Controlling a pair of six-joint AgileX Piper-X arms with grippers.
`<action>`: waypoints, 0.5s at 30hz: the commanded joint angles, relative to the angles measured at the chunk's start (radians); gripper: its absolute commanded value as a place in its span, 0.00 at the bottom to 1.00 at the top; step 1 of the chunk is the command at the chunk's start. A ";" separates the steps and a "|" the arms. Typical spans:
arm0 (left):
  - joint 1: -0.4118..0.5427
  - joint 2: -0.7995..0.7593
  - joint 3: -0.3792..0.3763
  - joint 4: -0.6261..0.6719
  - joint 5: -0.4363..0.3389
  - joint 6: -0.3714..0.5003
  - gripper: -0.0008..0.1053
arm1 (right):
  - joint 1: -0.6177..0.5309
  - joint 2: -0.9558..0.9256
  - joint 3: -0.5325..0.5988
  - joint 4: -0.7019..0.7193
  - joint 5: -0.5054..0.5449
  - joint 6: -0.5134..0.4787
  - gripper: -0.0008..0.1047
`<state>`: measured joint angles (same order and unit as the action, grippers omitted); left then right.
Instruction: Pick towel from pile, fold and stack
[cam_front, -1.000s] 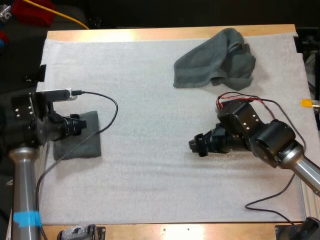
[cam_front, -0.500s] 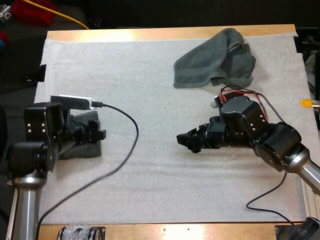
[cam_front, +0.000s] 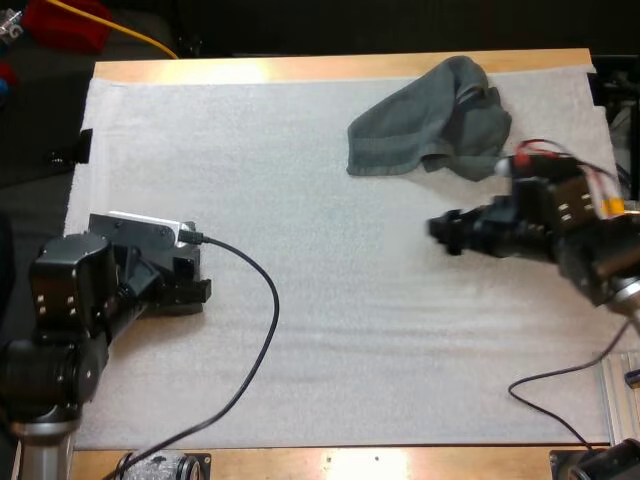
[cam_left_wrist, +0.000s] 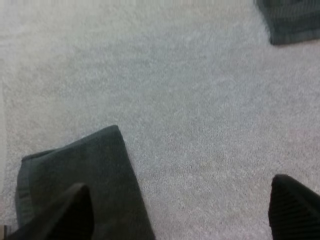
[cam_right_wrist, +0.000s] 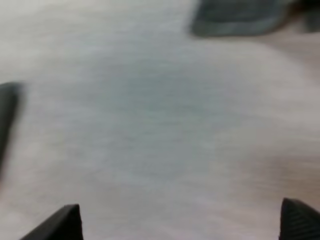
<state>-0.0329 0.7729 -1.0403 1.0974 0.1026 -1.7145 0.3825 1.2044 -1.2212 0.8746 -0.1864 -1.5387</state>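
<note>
Two towels logged: crumpled towel (cam_front: 425, 125) far-right on mat (cam_front: 330, 300), folded towel (cam_left_wrist: 85, 185) beneath released left claw (cam_left_wrist: 180, 210); right claw (cam_front: 445, 232) released, empty.

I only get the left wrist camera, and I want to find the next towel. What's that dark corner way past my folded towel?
Observer: That is the crumpled towel. In the high view it lies on the far right part of the white mat.
Operator: Where's my other gripper?
Observer: The right gripper is over bare mat, just on the near side of the crumpled towel and apart from it.
Operator: Is it holding something?
Observer: No. Its own wrist view shows its fingers standing wide apart with nothing between them.
</note>
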 joint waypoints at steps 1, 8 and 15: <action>-0.002 -0.015 -0.005 0.007 -0.004 -0.001 0.66 | -0.039 -0.014 -0.003 0.045 0.044 -0.036 0.72; -0.002 -0.038 -0.008 0.050 -0.023 0.014 0.66 | -0.226 -0.079 -0.003 0.115 0.142 -0.118 0.72; -0.002 -0.038 -0.048 0.090 -0.023 0.028 0.66 | -0.345 -0.188 -0.003 0.139 0.250 -0.145 0.72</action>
<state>-0.0329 0.7404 -1.0739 1.1813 0.0895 -1.6900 0.0464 1.0349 -1.2212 1.0009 0.0485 -1.6662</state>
